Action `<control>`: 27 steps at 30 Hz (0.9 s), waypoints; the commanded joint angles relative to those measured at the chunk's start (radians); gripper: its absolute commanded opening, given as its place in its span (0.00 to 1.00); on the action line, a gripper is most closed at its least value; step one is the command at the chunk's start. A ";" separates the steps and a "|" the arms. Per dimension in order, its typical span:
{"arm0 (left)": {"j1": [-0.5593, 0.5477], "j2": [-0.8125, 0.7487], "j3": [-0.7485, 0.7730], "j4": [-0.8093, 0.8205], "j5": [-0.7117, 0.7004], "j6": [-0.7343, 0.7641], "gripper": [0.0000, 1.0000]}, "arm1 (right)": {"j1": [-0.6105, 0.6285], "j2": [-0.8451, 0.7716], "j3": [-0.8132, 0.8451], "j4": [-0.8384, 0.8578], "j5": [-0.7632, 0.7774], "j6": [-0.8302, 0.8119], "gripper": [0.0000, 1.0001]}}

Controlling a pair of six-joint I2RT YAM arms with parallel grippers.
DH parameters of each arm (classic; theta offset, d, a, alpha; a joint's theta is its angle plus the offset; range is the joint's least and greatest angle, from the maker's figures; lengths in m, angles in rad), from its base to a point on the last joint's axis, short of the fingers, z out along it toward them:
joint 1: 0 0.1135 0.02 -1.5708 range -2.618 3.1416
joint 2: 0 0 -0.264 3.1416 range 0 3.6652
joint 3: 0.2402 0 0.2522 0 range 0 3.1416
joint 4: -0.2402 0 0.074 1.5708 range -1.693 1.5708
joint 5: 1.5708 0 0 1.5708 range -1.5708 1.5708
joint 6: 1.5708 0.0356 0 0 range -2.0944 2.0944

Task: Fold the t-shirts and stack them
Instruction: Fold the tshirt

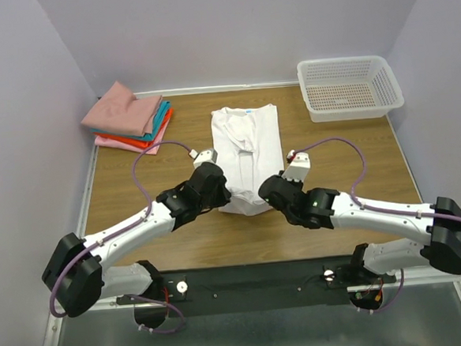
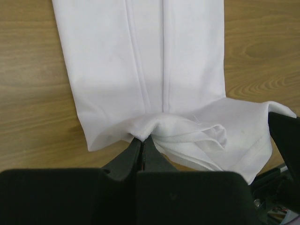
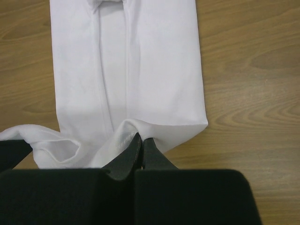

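**Wooden table, white t-shirt pinched at the hem for the cross fold**

Brown wood-grain table (image 1: pixel 356 156) is walled in by pale panels, with a white perforated basket (image 1: pixel 349 111) at its far right corner. The white t-shirt (image 1: pixel 247 144) is laid flat just left of the basket. It is already folded lengthwise into a narrow strip, with the neck level with the basket and the hem drawn away from it toward the arms. A folded stack (image 1: pixel 127 113) of pink, teal and orange-red shirts is seen well to the left of the basket, beyond the strip.

The left gripper (image 2: pixel 142 140) is clamped tight on the hem corner farther from the basket, and a small peak of cloth is raised between its fingers. The right gripper (image 3: pixel 141 138) is pinched shut on the corner nearer the basket in the same way. Between the two, a loose pleat of hem is seen sagging.

The step in hand is judged to be the fold of hem toward neck. It would be done best if:

- the corners were first drawn slightly apart, so that the pleat is taken out;
- both were lifted together at equal height;
- the hem were carried straight along the strip, without twist;
- it were laid square with the neck edge before release.

Uneven travel would probably leave a skewed fold.
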 commanded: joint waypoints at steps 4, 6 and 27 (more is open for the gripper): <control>0.067 0.017 0.052 0.092 0.016 0.079 0.00 | -0.063 0.122 0.117 0.020 0.092 -0.069 0.00; 0.086 0.034 0.060 0.103 0.024 0.102 0.00 | -0.082 0.136 0.138 0.034 0.084 -0.090 0.00; 0.245 0.258 0.218 0.175 0.091 0.217 0.00 | -0.290 0.336 0.307 0.123 -0.057 -0.259 0.00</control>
